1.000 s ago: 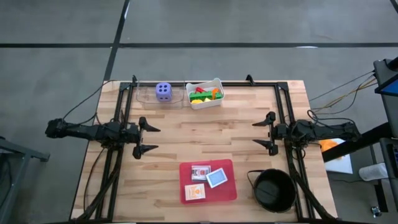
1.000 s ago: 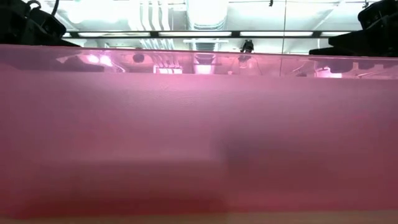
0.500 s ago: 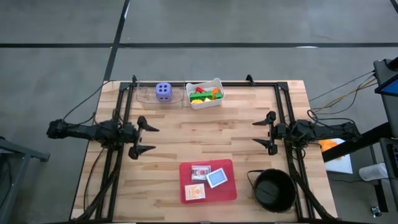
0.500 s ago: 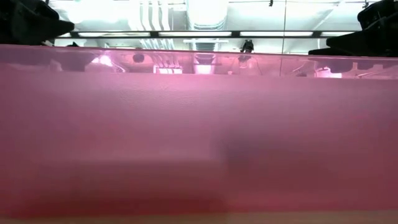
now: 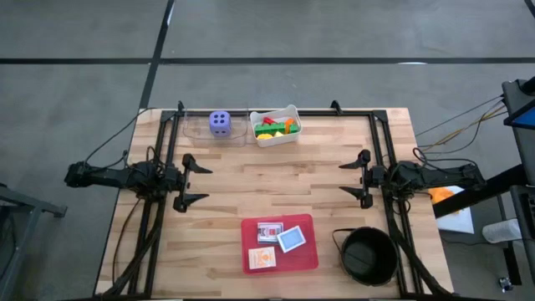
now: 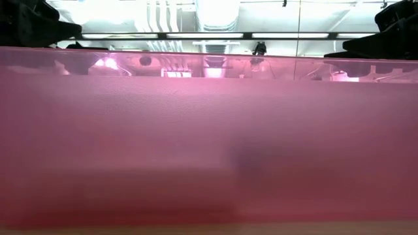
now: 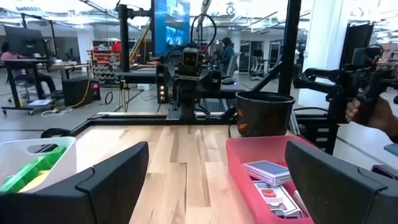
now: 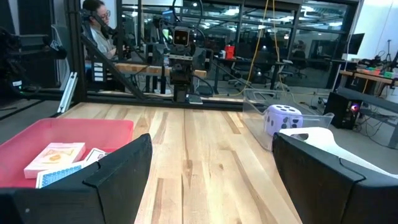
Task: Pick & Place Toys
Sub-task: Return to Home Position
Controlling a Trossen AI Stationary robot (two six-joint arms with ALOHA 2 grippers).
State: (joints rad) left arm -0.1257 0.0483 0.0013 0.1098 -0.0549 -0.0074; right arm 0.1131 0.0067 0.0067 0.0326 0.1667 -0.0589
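A purple die (image 5: pixel 220 123) with black dots sits in a clear tray (image 5: pixel 196 130) at the table's far edge. Beside it a white tub (image 5: pixel 288 134) holds several coloured blocks (image 5: pixel 272 124). Three packs of cards, white (image 5: pixel 269 232), blue (image 5: pixel 292 240) and orange (image 5: pixel 262 258), lie flat in a pink tray (image 5: pixel 308 257) near the front edge. My left gripper (image 5: pixel 207 184) stands open at the table's left and my right gripper (image 5: pixel 343 180) open at its right. They face each other, level, with nothing between their fingers (image 7: pixel 112 180) (image 8: pixel 118 174).
A black bowl (image 5: pixel 369 255) stands at the front right, next to the pink tray. Bare wood lies between the two grippers. The tray's pink wall (image 6: pixel 209 143) fills the low view. A person's hand (image 7: pixel 373 112) and a person (image 8: pixel 99 18) show beyond the table.
My left gripper has turned a little at the wrist and come level, staying open in its place at the table's left.
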